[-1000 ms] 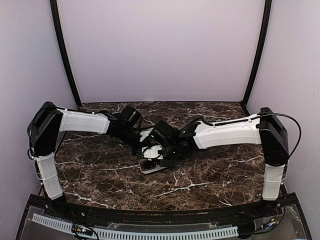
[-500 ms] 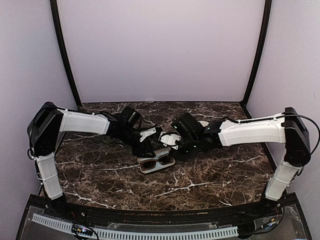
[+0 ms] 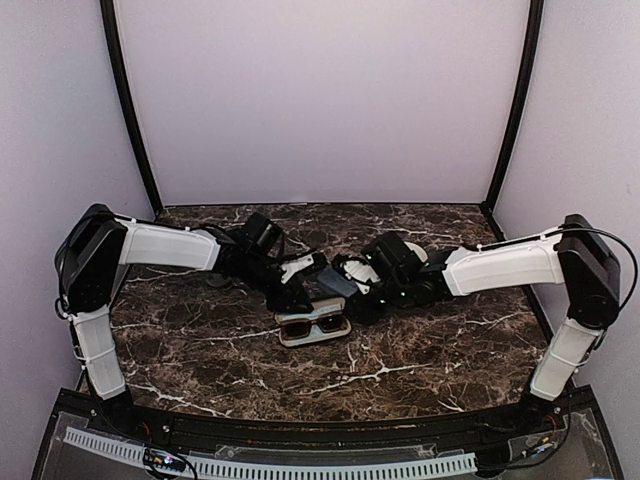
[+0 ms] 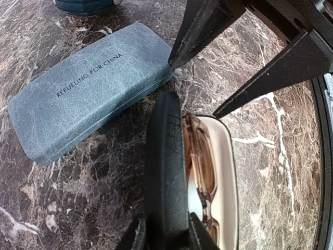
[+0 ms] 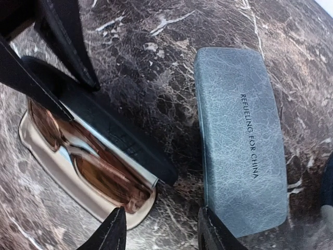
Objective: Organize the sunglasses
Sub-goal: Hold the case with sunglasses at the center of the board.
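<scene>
One pair of sunglasses (image 4: 200,166) with brownish lenses lies inside the open black case, on its cream lining (image 4: 226,156); from above the sunglasses (image 3: 312,326) show at the table's middle, and the right wrist view has them (image 5: 88,164) at lower left. My left gripper (image 4: 166,237) is shut on the case's raised black lid (image 4: 165,156), a finger on each side of it. My right gripper (image 5: 162,234) stands open over bare marble between the black case and the blue-grey case (image 5: 242,140), holding nothing. From above, the right gripper (image 3: 352,285) sits just right of the left gripper (image 3: 305,290).
The blue-grey case (image 4: 88,88), shut and printed "REFUELING FOR CHINA", lies flat close behind the black case. A dark teal rounded object (image 4: 86,4) sits beyond it. Purple walls enclose the dark marble table (image 3: 420,370) on three sides.
My right arm has pulled back to the right, off the open case, with its jaws wider. The left jaws have narrowed onto the lid.
</scene>
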